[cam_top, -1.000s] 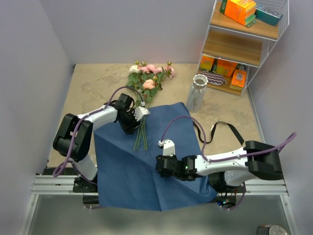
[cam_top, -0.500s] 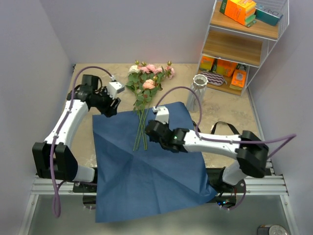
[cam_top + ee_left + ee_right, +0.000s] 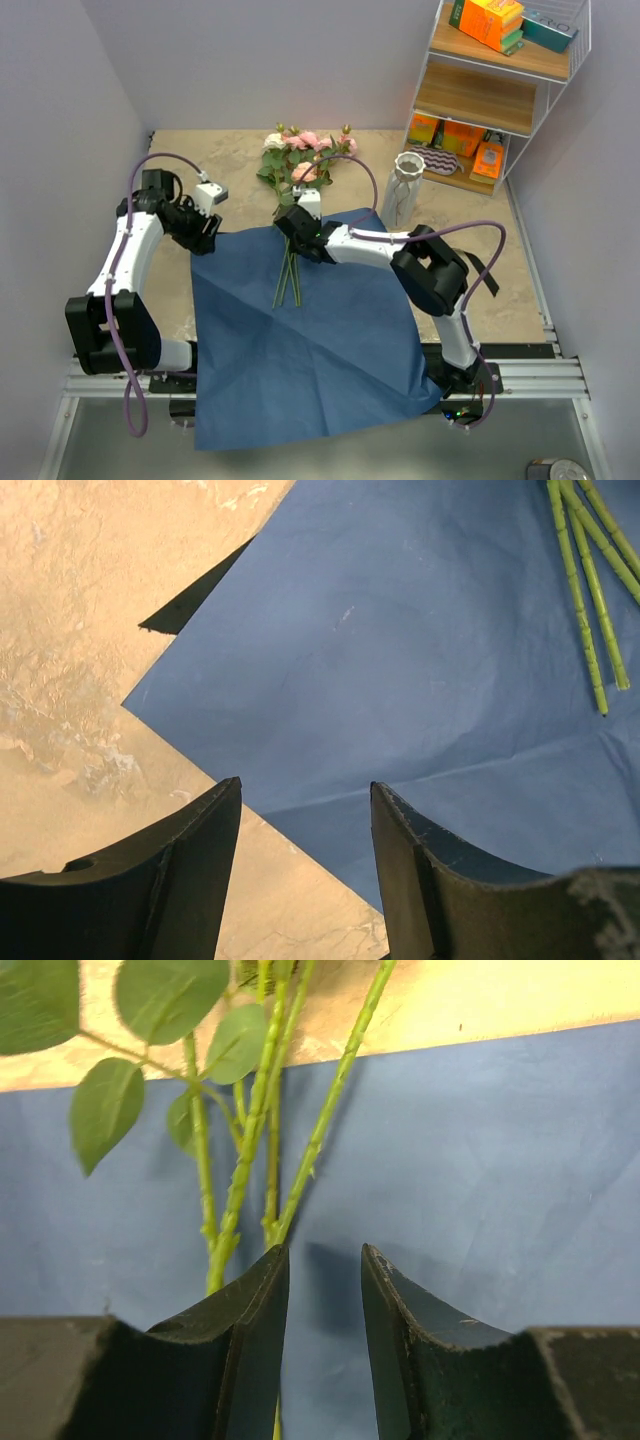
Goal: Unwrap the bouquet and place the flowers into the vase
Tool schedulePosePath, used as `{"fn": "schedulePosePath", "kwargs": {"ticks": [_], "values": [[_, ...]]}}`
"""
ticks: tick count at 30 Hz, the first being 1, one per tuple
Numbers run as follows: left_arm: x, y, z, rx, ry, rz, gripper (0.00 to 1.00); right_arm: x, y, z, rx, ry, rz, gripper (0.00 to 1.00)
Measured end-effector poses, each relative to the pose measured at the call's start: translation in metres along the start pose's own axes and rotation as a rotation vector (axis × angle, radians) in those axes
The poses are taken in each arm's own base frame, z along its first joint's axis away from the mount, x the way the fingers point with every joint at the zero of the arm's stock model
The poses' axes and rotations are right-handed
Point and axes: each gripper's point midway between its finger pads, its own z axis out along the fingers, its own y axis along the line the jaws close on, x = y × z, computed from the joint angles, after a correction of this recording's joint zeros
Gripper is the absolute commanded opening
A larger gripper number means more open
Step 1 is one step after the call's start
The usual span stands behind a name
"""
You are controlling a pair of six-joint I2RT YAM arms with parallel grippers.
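**Flowers [image 3: 303, 165] loose on the flat-spread blue paper [image 3: 300, 340], vase [image 3: 404, 190] off to the right.**

At the left, the left end effector [image 3: 207, 227] hangs released over the paper's left corner. Its fingers [image 3: 190, 860] are apart with nothing between them, only the paper's edge and the tan bench [image 3: 200, 160] below. The blue paper covers the middle of the bench and droops over its near edge. The flowers lie flat, with their pink, peach and cream heads on bare bench past the far edge and their green stems [image 3: 290, 275] running down onto the sheet. The right end effector [image 3: 293, 224] is low at that far edge. Its jaws are released but only narrowly apart, blue paper shows in the gap, and the stems [image 3: 330, 1110] sit just ahead of its left finger. Further right the vase stands upright on the bench, apart from the flowers, in front of a wire shelf [image 3: 500, 95].
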Motion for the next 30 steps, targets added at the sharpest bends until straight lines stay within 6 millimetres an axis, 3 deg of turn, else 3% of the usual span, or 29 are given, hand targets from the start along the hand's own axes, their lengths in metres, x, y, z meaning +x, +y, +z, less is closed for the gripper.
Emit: {"fn": "schedulePosePath", "kwargs": {"ticks": [4, 11, 16, 20, 30], "values": [[0.002, -0.002, -0.003, -0.003, -0.01, 0.015, 0.58, -0.003, 0.0, 0.009, 0.0, 0.011, 0.004, 0.36], [0.012, -0.006, 0.001, 0.013, 0.003, 0.009, 0.56, -0.029, 0.014, 0.015, -0.024, -0.03, 0.035, 0.32], [0.017, -0.006, -0.001, 0.014, -0.001, 0.017, 0.56, -0.027, -0.006, 0.04, 0.032, -0.007, 0.036, 0.32], [0.019, -0.004, -0.005, 0.003, -0.012, 0.028, 0.56, -0.027, -0.024, 0.048, 0.07, 0.009, 0.041, 0.32], [0.026, 0.007, -0.009, -0.018, -0.015, 0.025, 0.56, -0.033, -0.027, 0.054, 0.078, 0.006, 0.04, 0.32]]}}
